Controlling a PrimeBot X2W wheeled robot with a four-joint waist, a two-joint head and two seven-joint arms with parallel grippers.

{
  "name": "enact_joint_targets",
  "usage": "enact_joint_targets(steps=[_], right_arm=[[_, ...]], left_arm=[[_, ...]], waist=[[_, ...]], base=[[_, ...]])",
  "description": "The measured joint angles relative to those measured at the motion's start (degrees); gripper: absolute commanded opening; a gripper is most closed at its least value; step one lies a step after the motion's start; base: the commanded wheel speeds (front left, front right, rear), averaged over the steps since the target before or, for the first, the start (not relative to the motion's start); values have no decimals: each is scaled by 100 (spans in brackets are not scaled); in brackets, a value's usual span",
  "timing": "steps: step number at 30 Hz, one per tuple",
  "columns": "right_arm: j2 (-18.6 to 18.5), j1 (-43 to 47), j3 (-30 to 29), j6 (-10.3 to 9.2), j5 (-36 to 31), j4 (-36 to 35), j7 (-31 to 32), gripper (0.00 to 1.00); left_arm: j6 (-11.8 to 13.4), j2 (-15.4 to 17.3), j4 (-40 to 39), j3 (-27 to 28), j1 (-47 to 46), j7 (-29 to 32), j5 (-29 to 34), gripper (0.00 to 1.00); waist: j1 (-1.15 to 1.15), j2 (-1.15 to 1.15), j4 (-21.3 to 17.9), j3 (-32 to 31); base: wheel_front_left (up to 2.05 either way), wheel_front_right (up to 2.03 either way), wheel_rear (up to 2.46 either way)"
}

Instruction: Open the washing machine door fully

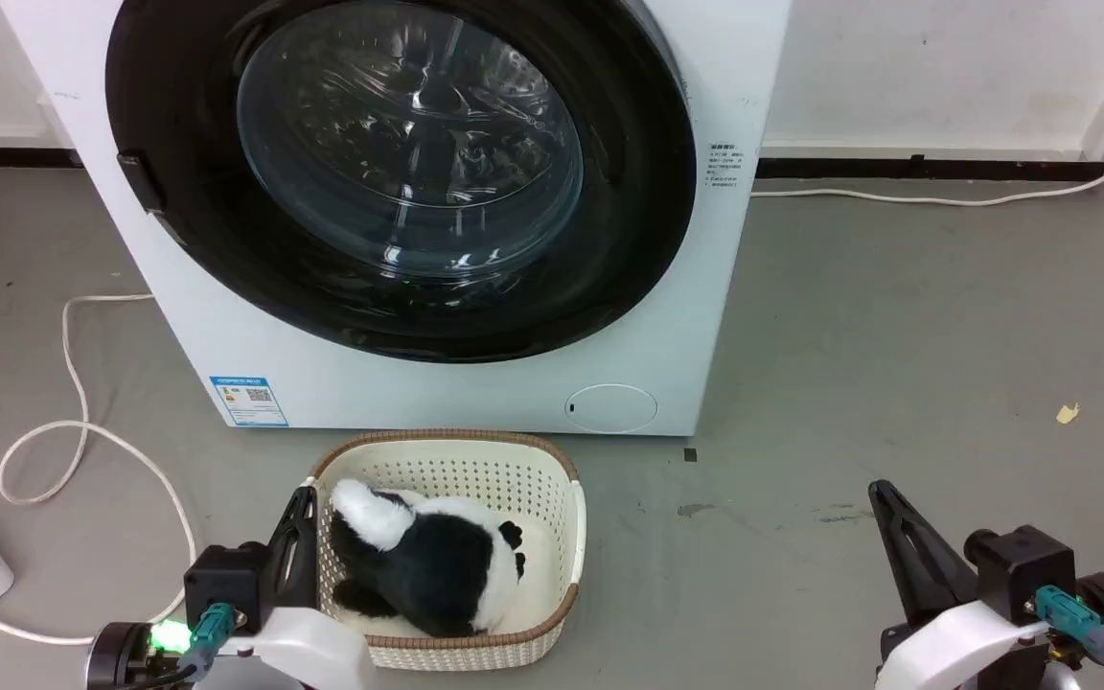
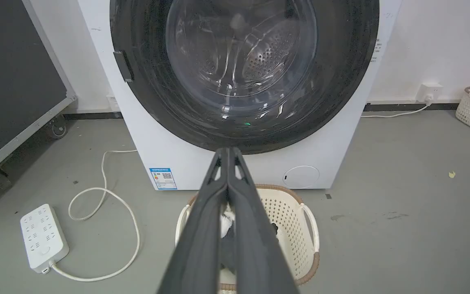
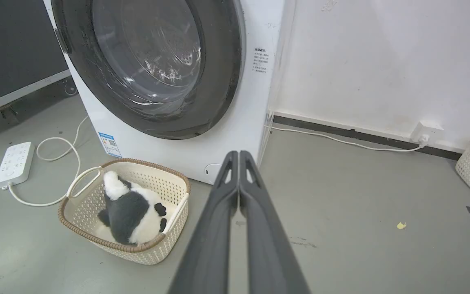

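Hooking the washing machine door (image 1: 399,182) by its left tab (image 1: 140,182) looks best. My left pincer (image 1: 301,503) and right pincer (image 1: 885,498) are closed, empty.

Plush panda (image 1: 437,565) in cream basket (image 1: 475,474)

No wording clear enough to read. At the lower left corner of the white boxy front-loading washing machine (image 1: 475,393), a small blue-and-white label sticker (image 1: 248,400) with a QR code (image 1: 259,394) and lines of print too fine to make out. High on the front's right edge, a block of tiny dark print (image 1: 723,168), likewise illegible.
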Motion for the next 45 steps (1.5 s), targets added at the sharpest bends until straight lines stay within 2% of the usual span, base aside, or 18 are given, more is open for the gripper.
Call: enact_joint_targets(steps=[45], right_arm=[[0,0,1,0,0,0,0,0]], left_arm=[[0,0,0,0,0,0,0,0]], waist=[[0,0,0,0]], base=[[0,0,0]])
